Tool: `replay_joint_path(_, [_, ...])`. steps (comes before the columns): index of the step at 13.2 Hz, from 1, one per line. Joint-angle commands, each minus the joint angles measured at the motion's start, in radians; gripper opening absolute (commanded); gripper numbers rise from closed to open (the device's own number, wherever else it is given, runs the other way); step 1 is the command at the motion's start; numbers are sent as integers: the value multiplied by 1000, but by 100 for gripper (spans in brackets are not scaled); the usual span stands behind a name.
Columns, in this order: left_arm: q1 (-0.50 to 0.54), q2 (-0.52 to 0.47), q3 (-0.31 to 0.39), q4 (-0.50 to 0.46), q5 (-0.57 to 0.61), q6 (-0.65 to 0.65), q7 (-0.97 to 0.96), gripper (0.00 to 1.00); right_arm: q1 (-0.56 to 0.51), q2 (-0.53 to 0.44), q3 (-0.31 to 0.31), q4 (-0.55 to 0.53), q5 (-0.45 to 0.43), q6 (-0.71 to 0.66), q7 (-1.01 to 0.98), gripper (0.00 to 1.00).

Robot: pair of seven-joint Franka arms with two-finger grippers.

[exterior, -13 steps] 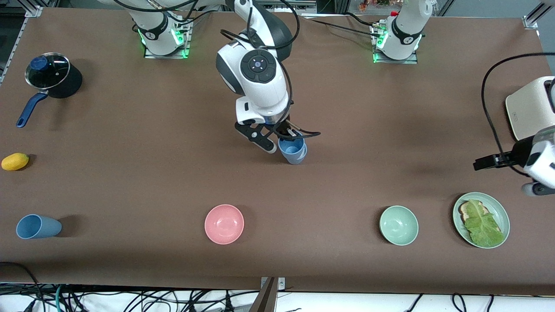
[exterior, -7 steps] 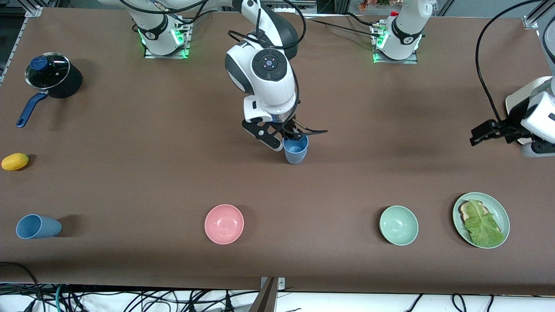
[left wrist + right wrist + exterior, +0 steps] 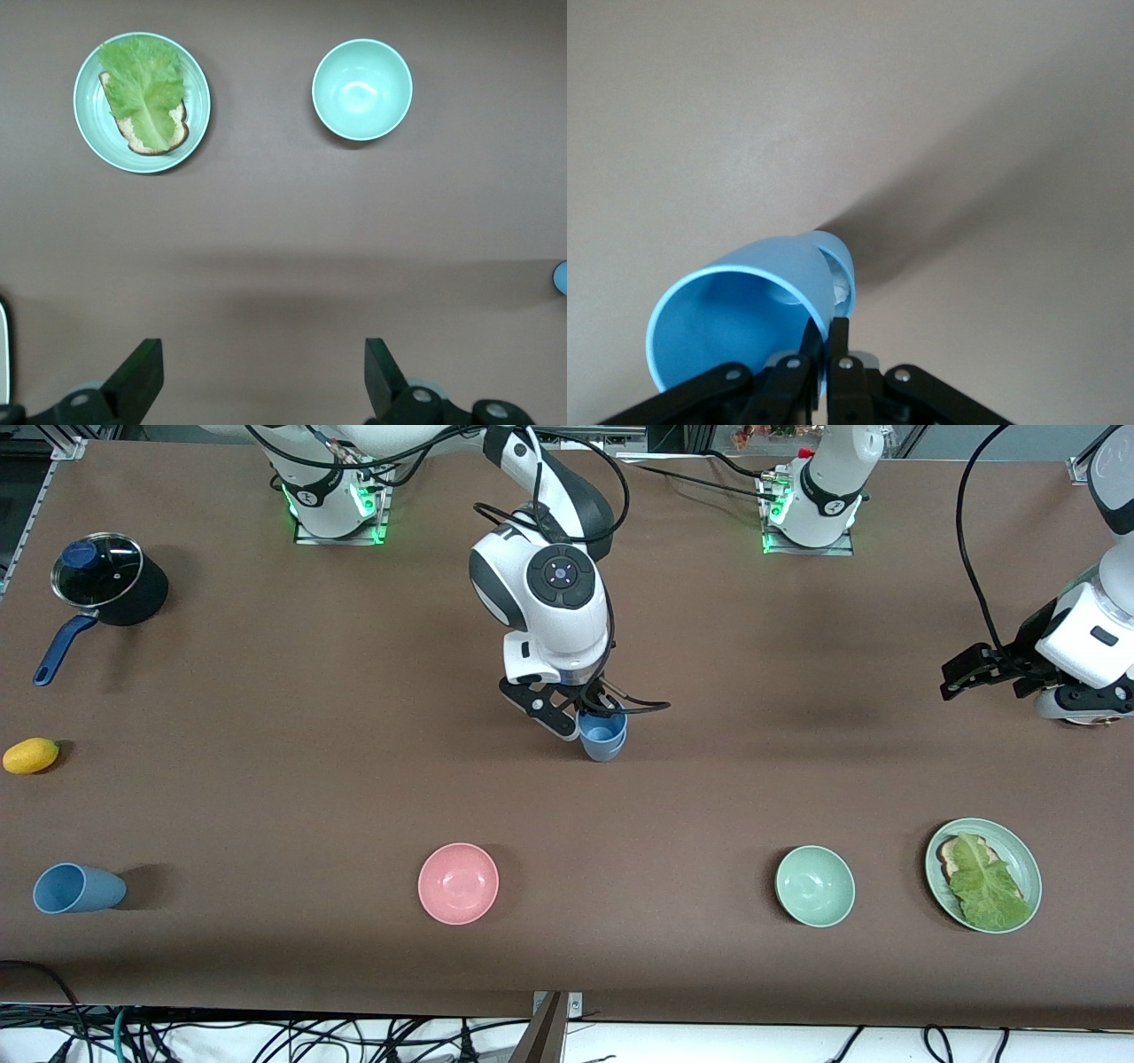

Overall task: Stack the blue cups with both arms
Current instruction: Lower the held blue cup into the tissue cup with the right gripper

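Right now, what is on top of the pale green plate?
On the pale green plate lies a slice of toast, and a lettuce leaf covers most of it. Only the toast's edges show; what is between leaf and toast, if anything, is hidden.

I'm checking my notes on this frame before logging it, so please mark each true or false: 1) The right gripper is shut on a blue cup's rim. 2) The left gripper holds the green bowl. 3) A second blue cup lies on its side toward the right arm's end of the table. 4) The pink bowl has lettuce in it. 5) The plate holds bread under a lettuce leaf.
1) True: the right gripper pinches the rim of a blue cup.
2) False: the left gripper is open, holding nothing; the green bowl sits on the table.
3) True: the second cup lies tipped over there.
4) False: the pink bowl is empty.
5) True: the plate carries bread under lettuce.
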Motion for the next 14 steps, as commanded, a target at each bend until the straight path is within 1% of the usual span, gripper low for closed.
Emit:
replay_joint_path(1, [4,14,1,11,-9,-5,12,100,9,18,-4,7,-10,-6,23,0])
replay_joint_path(7, [-6,31,0,23,-11,-2,14,100,25,10,0,10,-4,-47,72,0])
replay_joint_path(10, [7,31,0,45,-11,-2,12,100,25,15,0,9,-6,-49,96,0])
replay_joint_path(13, [7,34,0,45,-11,-2,12,100,23,18,0,6,-10,-46,86,0])
replay_joint_path(14, [7,34,0,45,-11,-2,12,100,19,18,-4,7,-10,-44,83,40])
